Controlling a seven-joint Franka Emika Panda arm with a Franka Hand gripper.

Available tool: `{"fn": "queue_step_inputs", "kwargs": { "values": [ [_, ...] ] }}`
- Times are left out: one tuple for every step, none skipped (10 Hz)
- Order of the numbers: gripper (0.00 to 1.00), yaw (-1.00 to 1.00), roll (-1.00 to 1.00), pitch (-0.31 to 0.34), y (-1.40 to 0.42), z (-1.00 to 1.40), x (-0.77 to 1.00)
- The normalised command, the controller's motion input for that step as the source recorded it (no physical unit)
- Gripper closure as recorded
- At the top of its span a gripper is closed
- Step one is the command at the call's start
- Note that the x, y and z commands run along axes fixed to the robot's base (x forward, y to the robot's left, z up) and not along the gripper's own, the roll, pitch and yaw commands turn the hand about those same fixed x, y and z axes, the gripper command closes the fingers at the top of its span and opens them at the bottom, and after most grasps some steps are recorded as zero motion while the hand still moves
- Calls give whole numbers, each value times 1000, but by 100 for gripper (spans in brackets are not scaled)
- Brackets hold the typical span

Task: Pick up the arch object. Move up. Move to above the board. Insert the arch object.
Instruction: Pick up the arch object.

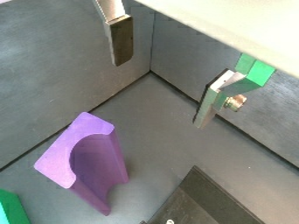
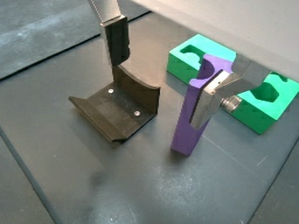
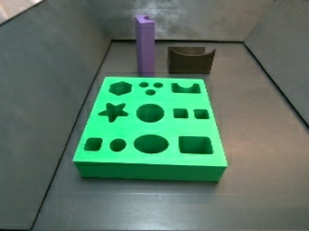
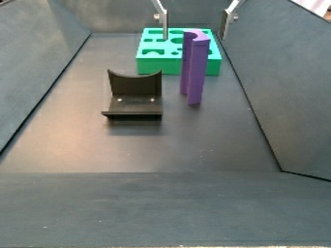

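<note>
The arch object is a tall purple slab standing upright on the grey floor, seen in both side views (image 3: 145,45) (image 4: 195,66) and in both wrist views (image 1: 87,162) (image 2: 191,118). It stands just off one end of the green board (image 3: 151,126) (image 4: 162,48), beside the fixture. My gripper (image 2: 163,70) (image 1: 167,70) is open and empty, hanging above the arch object; only its fingertips show at the edge of a side view (image 4: 196,13). One finger (image 2: 211,96) overlaps the block's top in a wrist view. The other finger (image 2: 114,44) hangs over the fixture.
The dark fixture (image 4: 134,97) (image 3: 190,60) (image 2: 117,109) stands on the floor next to the arch object. Grey walls (image 3: 72,54) enclose the floor on all sides. The board's cut-outs are all unfilled.
</note>
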Motion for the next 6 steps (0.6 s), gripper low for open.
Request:
{"fn": "queue_step_inputs", "kwargs": {
  "values": [
    [0, 0, 0, 0, 0, -20, 0],
    [0, -854, 11, 4, -297, -51, 0],
    [0, -951, -80, -50, -71, 114, 26],
    [0, -946, -167, -51, 0, 209, 37],
    [0, -983, -133, -31, 0, 300, 37],
    [0, -983, -131, -30, 0, 297, 40]
  ]
}}
